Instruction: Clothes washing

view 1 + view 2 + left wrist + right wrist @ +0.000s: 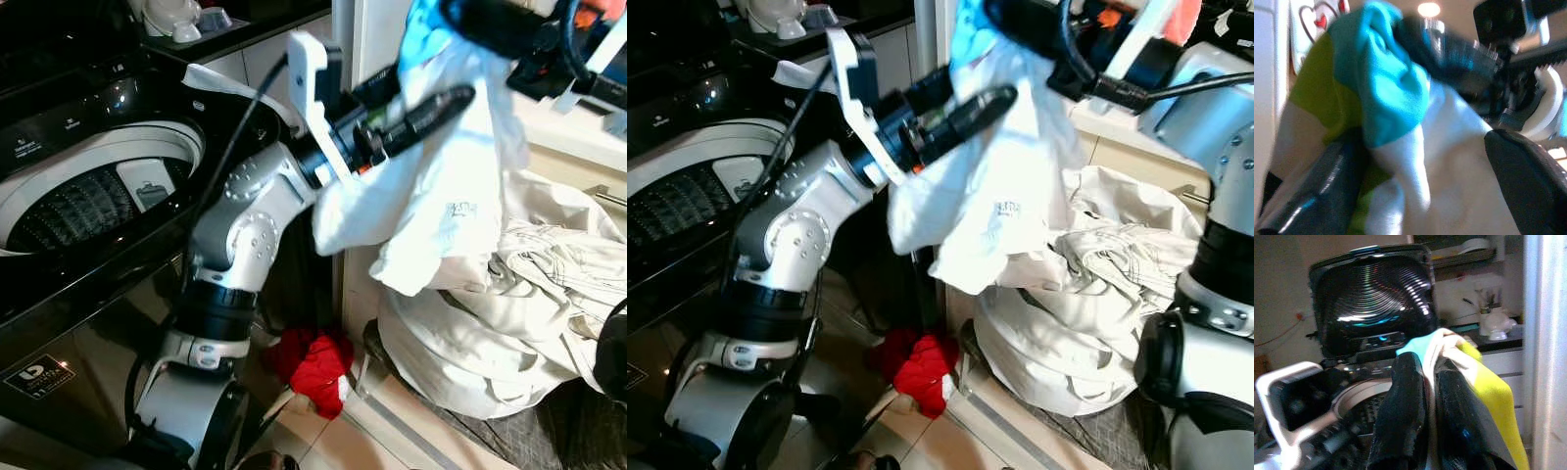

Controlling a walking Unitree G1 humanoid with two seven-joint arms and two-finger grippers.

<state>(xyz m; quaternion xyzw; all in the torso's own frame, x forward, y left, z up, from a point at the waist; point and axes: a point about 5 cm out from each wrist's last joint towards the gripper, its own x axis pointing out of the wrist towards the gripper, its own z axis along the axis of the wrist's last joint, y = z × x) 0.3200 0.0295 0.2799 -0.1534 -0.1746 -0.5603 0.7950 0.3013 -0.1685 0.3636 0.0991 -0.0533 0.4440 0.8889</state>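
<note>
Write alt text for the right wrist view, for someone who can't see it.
The right gripper has its jaws pinched on a white, turquoise and yellow garment. Behind it stands a top-loading washing machine with its dark lid raised.

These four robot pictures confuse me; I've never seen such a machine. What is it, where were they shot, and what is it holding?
It is a humanoid robot doing laundry. Two pictures come from cameras in its head, looking down; the other two sit on its wrists. The right gripper, two black fingers, is shut on a white garment with turquoise and yellow patches. The left gripper reaches open around the same cloth. On the robot's left stands an open top-loading washing machine. On a dark stool lies a pile of white laundry, and on the floor a red cloth.
</note>
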